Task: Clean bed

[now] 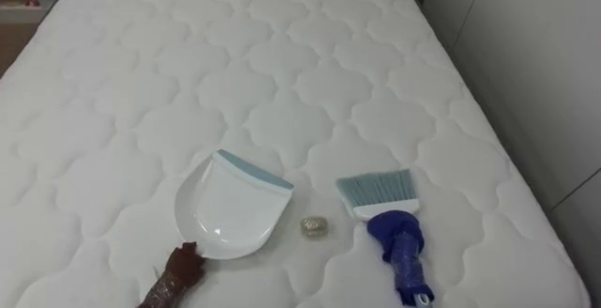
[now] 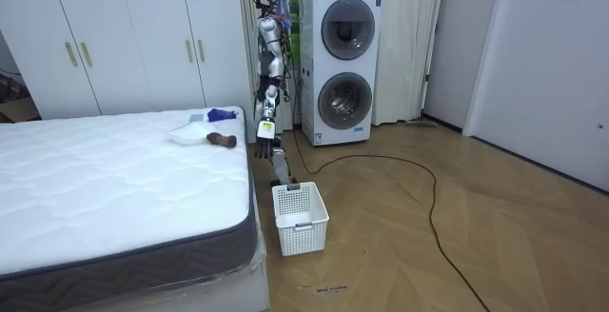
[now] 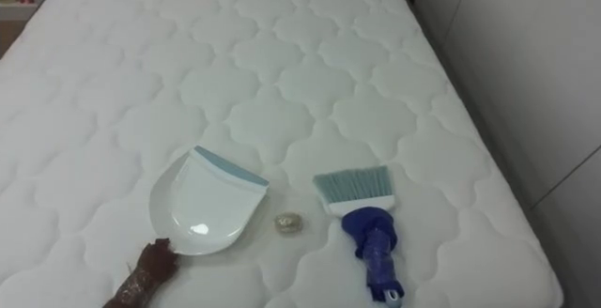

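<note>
Dustpan (image 1: 230, 205), brush (image 1: 390, 223) on mattress (image 1: 282, 64), scrap (image 1: 313, 226) (perhaps foil) between; basket (image 2: 300, 219) on floor (image 2: 428, 245); left hand (image 2: 265, 133) bedside, state untellable.

Tally: one bed (image 1: 282, 64), one dustpan (image 1: 230, 209), one brush (image 1: 390, 219), one scrap of litter (image 1: 313, 227), one basket (image 2: 301, 219), two stacked washing machines (image 2: 341, 69).

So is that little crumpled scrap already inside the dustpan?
No, the scrap lies on the mattress between the dustpan and the brush, touching neither.
</note>
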### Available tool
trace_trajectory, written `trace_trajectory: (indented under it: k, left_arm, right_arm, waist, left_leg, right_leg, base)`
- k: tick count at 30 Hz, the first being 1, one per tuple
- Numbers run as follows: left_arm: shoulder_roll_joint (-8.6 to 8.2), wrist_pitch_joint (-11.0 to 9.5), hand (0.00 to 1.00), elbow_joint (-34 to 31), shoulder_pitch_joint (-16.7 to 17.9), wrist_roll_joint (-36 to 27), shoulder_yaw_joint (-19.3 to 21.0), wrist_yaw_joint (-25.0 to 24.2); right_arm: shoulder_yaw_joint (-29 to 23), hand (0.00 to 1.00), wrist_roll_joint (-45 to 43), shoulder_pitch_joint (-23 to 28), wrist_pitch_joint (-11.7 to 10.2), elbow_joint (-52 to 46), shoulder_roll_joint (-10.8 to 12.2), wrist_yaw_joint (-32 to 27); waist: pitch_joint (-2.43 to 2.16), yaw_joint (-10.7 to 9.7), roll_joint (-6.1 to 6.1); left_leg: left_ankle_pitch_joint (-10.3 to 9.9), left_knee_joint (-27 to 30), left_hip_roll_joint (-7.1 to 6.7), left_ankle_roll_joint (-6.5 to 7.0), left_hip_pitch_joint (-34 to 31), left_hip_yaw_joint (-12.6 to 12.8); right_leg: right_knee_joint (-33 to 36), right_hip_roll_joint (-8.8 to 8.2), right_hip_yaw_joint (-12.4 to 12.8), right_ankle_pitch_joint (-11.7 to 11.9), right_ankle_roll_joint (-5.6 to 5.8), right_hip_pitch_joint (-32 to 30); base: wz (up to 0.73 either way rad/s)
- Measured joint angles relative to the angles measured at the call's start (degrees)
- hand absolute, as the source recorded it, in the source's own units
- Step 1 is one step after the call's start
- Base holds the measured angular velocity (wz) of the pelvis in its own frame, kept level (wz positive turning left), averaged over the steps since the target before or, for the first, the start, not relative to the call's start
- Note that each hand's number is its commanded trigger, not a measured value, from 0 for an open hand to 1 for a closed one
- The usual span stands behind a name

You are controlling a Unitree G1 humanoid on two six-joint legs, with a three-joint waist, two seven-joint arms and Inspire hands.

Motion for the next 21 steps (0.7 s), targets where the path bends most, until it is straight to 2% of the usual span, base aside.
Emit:
trace_trajectory:
  k: [2,4,6,8,11,12,13,15,18,21]
  left_arm:
    - [0.00,-1.3,0.00,-3.4,-0.5,0.0,-0.3,2.0]
    - [0.21,-3.7,0.00,-7.9,-1.2,0.1,-2.4,4.3]
    - [0.64,-5.4,0.00,-8.4,-2.6,0.4,-4.3,5.3]
    - [0.78,-6.1,0.00,-9.4,-3.5,1.3,-5.5,5.7]
    - [0.77,-6.4,0.00,-15.3,-3.6,2.4,-7.4,6.2]
    - [0.81,-7.2,0.00,-17.7,-3.6,3.3,-8.1,7.0]
    - [0.93,-8.5,0.00,-19.3,-3.6,4.1,-8.7,8.0]
    - [0.93,-10.4,0.00,-20.2,-3.8,5.4,-9.2,9.5]
    - [0.95,-11.4,0.00,-20.8,-3.7,6.2,-10.7,11.0]
    - [0.88,-12.0,0.00,-20.8,-3.8,6.3,-11.4,11.4]
  right_arm:
    - [0.1,0.00,0.2,0.0,-0.8,-0.3,0.0,-0.3]
    - [0.6,0.00,1.5,-0.1,-1.3,-1.7,-0.1,-0.3]
    - [0.7,0.00,2.1,-0.3,-2.7,-1.7,-0.1,-0.3]
    - [0.7,0.00,3.8,-0.3,-3.8,-1.6,-0.1,-0.2]
    - [0.8,0.00,5.9,-0.3,-4.9,-1.7,-0.1,-0.2]
    - [0.8,0.00,6.7,-0.3,-5.2,-1.6,-0.1,-0.3]
    - [0.8,0.00,7.3,-0.3,-5.5,-1.6,-0.1,-0.3]
    - [0.8,0.00,8.0,-0.3,-6.4,-1.7,-0.1,-0.3]
    - [1.6,0.00,8.1,0.0,-7.0,-1.7,-0.1,-0.3]
    - [1.8,0.00,8.0,-0.1,-7.4,-1.8,-0.1,-0.2]
  waist:
    - [-0.07,0.0,0.22]
    - [0.26,-0.1,0.56]
    - [0.27,-0.1,0.65]
    - [0.23,-0.5,0.69]
    - [-0.01,-0.8,0.33]
    - [0.01,-0.8,0.50]
    - [-0.21,-0.8,0.55]
    - [-0.32,-0.8,0.87]
    - [-0.33,-1.4,1.16]
    - [-0.35,-1.5,0.95]
  left_leg:
    - [0.0,0.3,-0.08,0.00,-0.5,0.0]
    - [0.0,0.4,-0.07,-0.01,-0.9,-0.2]
    - [0.0,0.4,-0.12,-0.01,-1.0,-0.4]
    - [0.0,0.4,-0.13,-0.01,-1.2,-0.8]
    - [0.0,0.6,-0.13,-0.01,-2.2,-1.0]
    - [0.0,0.5,-0.13,-0.01,-2.2,-1.0]
    - [0.0,0.4,-0.10,-0.01,-2.1,-1.0]
    - [0.0,0.1,-0.11,-0.02,-1.6,-1.0]
    - [0.1,-0.3,-0.11,-0.02,-0.8,-1.0]
    - [0.1,-0.4,-0.05,-0.02,-0.6,-0.9]
  right_leg:
    - [0.0,0.09,0.0,0.0,-0.01,-0.3]
    - [0.0,0.08,-0.2,0.1,-0.03,-0.6]
    - [-0.1,0.07,-0.4,0.2,-0.02,-0.6]
    - [-0.3,0.08,-0.7,0.2,0.00,-0.6]
    - [-0.4,0.13,-1.0,0.3,0.01,-1.3]
    - [-0.6,0.13,-0.8,0.3,0.01,-1.3]
    - [-1.0,0.21,-0.7,0.4,0.05,-1.0]
    - [-1.1,0.25,-0.4,0.4,0.06,-0.8]
    - [-1.2,0.29,0.1,0.4,0.06,-0.2]
    - [-1.2,0.23,0.3,0.4,0.06,-0.1]
  base:
    - [0.02]
    - [0.02]
    - [0.03]
    - [0.09]
    - [0.05]
    - [0.00]
    - [0.00]
    - [-0.05]
    - [0.00]
    - [-0.02]
